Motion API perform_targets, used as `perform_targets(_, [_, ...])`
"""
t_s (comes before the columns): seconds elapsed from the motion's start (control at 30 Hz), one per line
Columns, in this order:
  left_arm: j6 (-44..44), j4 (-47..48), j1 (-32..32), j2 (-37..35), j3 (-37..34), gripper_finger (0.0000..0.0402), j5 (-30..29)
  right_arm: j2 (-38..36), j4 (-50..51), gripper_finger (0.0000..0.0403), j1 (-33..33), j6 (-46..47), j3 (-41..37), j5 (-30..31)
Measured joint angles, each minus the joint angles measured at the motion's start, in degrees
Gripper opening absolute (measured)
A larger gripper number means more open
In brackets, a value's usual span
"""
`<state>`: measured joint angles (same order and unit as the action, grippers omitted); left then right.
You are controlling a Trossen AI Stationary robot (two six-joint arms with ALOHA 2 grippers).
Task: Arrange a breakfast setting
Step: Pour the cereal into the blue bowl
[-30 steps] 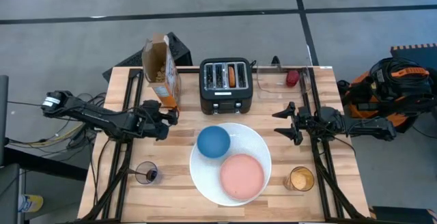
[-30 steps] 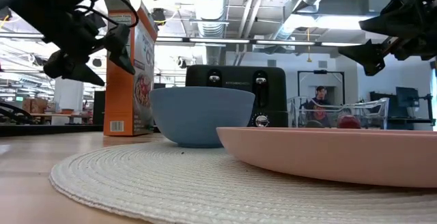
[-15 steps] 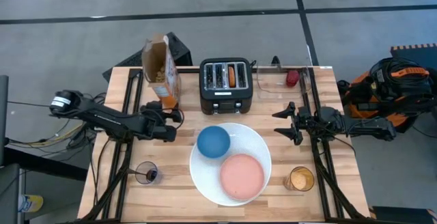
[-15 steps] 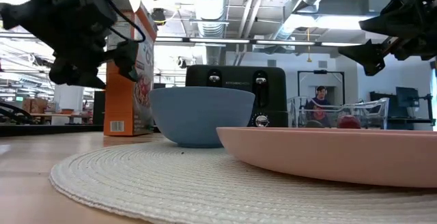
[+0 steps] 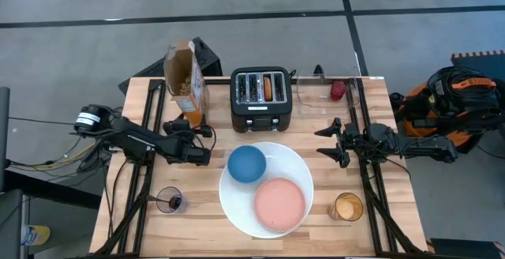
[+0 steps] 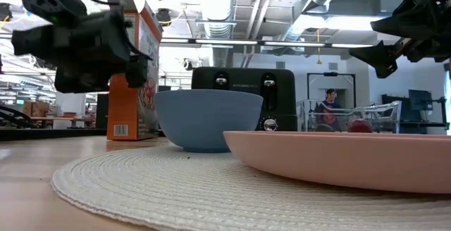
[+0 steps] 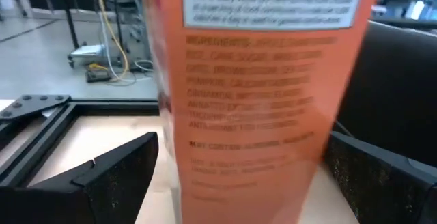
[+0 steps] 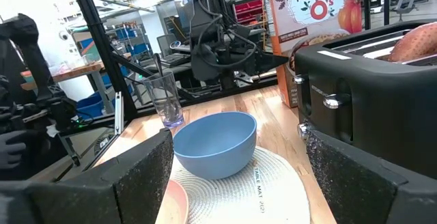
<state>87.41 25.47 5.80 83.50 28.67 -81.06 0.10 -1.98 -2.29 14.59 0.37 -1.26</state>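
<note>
Left gripper point(image 5: 200, 127) has moved in toward the orange cereal box point(image 5: 185, 77) since a second ago and now sits just in front of its lower end, jaws spread wide with the box's narrow side between the fingers point(image 7: 116, 173), gripping nothing. Right gripper point(image 5: 330, 142) is unchanged, open and empty beside the big white round table mat, which carries the small blue bowl point(image 5: 247, 164) and pink saucer point(image 5: 279, 203).

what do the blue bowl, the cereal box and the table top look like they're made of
Blue bowl: probably glazed ceramic or hard plastic; smooth, even matte-blue wall with a thick rim.
Cereal box: printed cardboard; flat orange panels with printed text, and open top flaps seen from above.
Table top: light wood, apparently butcher block; visible joined strips and grain.
</note>
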Motion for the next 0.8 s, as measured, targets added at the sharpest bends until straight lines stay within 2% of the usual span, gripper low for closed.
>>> perform_targets(0.17, [7.3,-0.7,-1.6,4.8,0.0,0.0400,-3.0,0.0,0.0,0.0356,0.0,0.0,0.0,0.0])
perform_targets(0.33, [9.2,-1.1,-2.1,8.0,0.0,0.0400,-8.7,0.0,0.0,0.0356,0.0,0.0,0.0,0.0])
perform_targets(0.6, [9.4,-1.3,-3.6,8.4,0.0,0.0400,-9.0,0.0,0.0,0.0356,0.0,0.0,0.0,0.0])
perform_targets(0.8, [7.0,-5.9,-5.8,8.4,0.0,0.0400,-9.0,0.0,0.0,0.0356,0.0,0.0,0.0,0.0])
